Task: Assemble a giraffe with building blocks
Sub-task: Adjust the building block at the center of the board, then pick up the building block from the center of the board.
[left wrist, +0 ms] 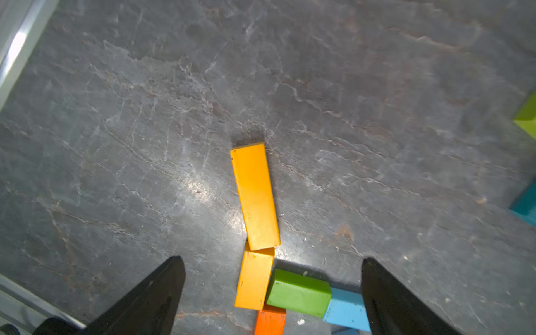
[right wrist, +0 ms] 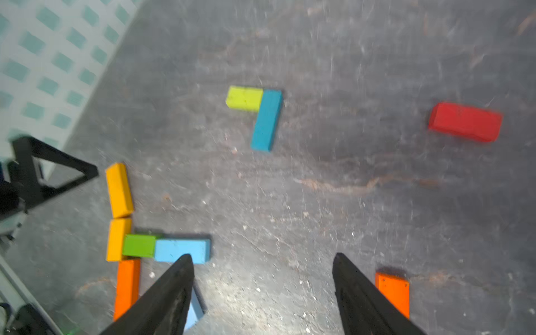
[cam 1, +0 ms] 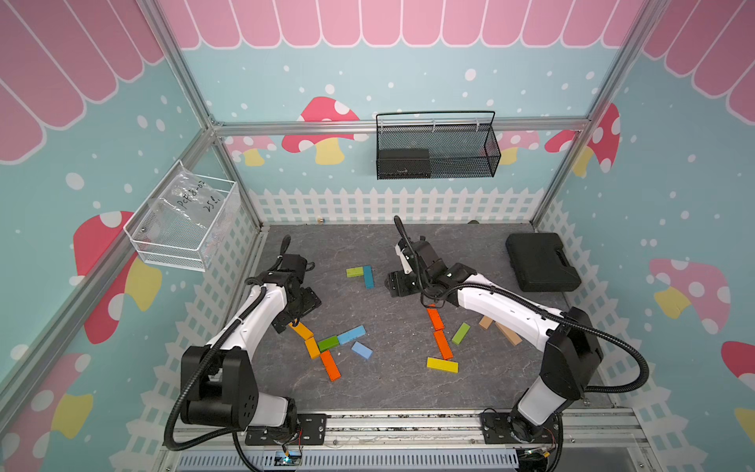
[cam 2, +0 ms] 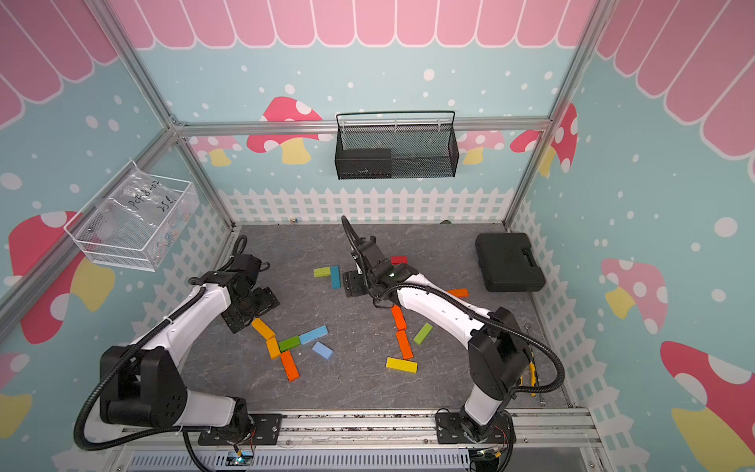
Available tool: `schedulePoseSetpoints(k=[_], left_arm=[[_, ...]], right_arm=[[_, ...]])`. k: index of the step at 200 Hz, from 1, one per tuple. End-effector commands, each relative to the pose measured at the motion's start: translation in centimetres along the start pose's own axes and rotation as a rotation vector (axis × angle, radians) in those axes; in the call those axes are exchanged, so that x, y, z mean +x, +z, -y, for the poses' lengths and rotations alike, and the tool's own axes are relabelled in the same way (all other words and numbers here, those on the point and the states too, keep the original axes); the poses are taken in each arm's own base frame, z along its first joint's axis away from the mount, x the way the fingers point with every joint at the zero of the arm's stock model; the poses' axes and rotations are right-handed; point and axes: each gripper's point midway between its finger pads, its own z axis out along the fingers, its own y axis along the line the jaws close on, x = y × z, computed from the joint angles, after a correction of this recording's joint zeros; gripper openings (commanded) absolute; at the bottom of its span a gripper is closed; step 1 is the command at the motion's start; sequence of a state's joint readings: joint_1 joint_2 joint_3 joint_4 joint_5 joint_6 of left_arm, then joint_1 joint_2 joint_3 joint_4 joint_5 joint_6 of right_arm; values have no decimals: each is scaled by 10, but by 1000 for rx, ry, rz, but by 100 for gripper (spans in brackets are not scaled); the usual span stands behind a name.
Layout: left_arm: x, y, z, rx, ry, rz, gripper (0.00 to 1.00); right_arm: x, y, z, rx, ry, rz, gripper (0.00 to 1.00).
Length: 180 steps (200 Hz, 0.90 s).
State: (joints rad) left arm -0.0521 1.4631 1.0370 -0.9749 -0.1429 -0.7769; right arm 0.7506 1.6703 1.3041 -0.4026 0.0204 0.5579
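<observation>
Building blocks [cam 1: 351, 335] flat on the counter [cam 1: 388, 388]: amber block [left wrist: 255, 197] heading a touching cluster just ahead of the left end effector [left wrist: 271, 259], which is spread wide and empty. Lime-and-teal pair [right wrist: 266, 119] well ahead of the right end effector [right wrist: 262, 255], also parted and gripping nothing. Tally: two amber, four orange, three green, three blue, one yellow, one red, two tan.

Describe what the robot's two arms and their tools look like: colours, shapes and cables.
The left arm and right arm each have smooth white shell links joined by bulky black joint housings. A black ribbed cable hose loops along each. The left tool and right tool both end in two black fingers tapering to points.
</observation>
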Motion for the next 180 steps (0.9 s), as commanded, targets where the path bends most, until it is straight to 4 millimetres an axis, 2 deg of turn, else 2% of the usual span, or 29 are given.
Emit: schedulePoseSetpoints(k=[1,40,88,149,180], left_arm=[[-2,16,-8,-59,-94,2,97],[6,37,-8,-47,-138,-34,98],[12,51,-14,-46,-155,-52,99],[16,61,-16,-44,-155,-62,95],[17,69,-17,-54,-160,-71,87]], right_arm=[[1,-4,-2,-53,12,49,77],[22,2,6,-63,29,20,77],[25,4,9,-67,32,18,77],[34,16,10,-87,32,-14,77],[35,16,15,-76,37,-10,76]])
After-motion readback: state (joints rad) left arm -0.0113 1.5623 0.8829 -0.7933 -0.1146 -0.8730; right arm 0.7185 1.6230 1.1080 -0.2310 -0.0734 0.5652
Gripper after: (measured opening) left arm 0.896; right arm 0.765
